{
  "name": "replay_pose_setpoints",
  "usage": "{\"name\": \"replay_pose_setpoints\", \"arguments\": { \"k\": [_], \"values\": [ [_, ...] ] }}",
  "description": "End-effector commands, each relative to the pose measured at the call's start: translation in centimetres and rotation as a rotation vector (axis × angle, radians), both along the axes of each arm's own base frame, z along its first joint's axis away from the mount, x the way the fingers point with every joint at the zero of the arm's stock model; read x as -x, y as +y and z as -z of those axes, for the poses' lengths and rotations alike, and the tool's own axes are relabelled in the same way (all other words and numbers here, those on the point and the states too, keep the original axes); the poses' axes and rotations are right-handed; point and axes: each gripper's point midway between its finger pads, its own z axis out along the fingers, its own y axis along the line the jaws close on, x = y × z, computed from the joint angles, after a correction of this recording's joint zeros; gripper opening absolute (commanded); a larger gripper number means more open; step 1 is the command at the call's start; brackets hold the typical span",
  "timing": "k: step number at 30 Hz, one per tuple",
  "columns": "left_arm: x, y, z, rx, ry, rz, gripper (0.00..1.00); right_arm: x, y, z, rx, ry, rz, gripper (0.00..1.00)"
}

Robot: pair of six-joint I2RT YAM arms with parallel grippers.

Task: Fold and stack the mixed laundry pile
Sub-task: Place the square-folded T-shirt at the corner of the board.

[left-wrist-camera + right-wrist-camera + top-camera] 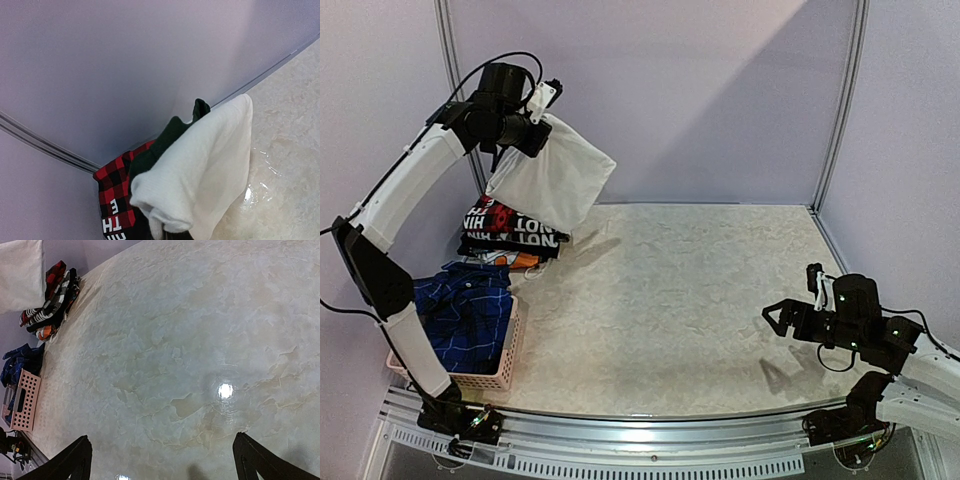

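Note:
My left gripper [534, 122] is raised high at the back left, shut on a folded white garment [552, 182] that hangs from it in the air. In the left wrist view the white garment [200, 170] covers the fingers. Below it, a stack of folded clothes [510, 236] lies against the back wall, with a red-and-black plaid piece with white lettering [112, 192] on top. A blue plaid garment [465, 310] spills out of the pink basket [480, 380]. My right gripper [784, 320] hovers low over the table at the right, open and holding nothing, its fingertips [75, 460] spread wide.
The marbled tabletop [690, 300] stretches between the two arms. Purple walls with metal posts close the back and sides. The pink basket [22, 400] stands at the near left edge beside the left arm's base, with the stack [52, 300] just behind it.

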Motion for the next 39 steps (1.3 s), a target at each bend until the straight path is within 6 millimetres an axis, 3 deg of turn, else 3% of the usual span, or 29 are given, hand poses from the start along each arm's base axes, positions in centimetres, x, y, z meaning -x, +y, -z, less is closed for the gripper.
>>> {"name": "replay_pose_setpoints", "arguments": {
  "k": [1, 15, 27, 39],
  "values": [
    [-0.1, 1.4, -4.7, 0.057, -0.129, -0.029, 0.00, 0.2, -0.5, 0.7, 0.033, 0.009, 0.012, 0.99],
    [-0.7, 4.4, -5.5, 0.058, -0.136, -0.099, 0.00, 0.2, -0.7, 1.4, 0.053, 0.021, 0.015, 0.99],
    [-2.5, 6.5, -3.2, 0.076, -0.097, -0.131, 0.00, 0.3, -0.9, 2.3, 0.066, 0.039, 0.021, 0.99],
    [-6.3, 7.8, 0.5, 0.101, -0.042, -0.140, 0.00, 0.1, -0.9, 3.1, 0.080, 0.056, 0.028, 0.99]
  ]
}}
